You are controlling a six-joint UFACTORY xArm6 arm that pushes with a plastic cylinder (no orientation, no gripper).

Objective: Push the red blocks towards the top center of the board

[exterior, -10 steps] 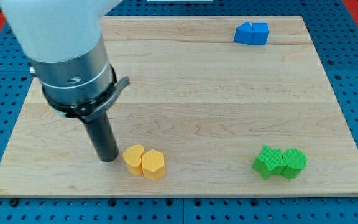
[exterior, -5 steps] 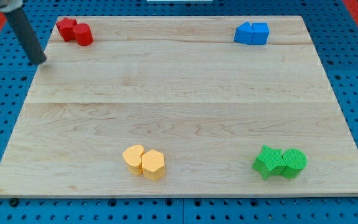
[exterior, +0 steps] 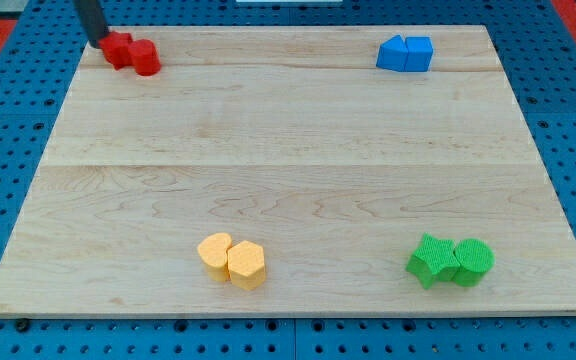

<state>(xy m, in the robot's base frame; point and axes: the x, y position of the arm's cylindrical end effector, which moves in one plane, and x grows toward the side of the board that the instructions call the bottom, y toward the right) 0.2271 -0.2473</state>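
Two red blocks sit touching at the board's top left: a star-like red block [exterior: 119, 49] and a round red block [exterior: 145, 58] to its right. My tip [exterior: 99, 42] is at the top left corner, right against the left side of the star-like red block. The rod rises out of the view's top.
Two blue blocks [exterior: 405, 53] sit together at the top right. Two yellow blocks [exterior: 232, 260] sit at the bottom, left of centre. Two green blocks [exterior: 450, 260] sit at the bottom right. The wooden board [exterior: 288, 160] lies on a blue pegboard.
My tip moved from beside the yellow blocks to the board's left edge, then up to the red blocks' left side. The red blocks have shifted slightly right.
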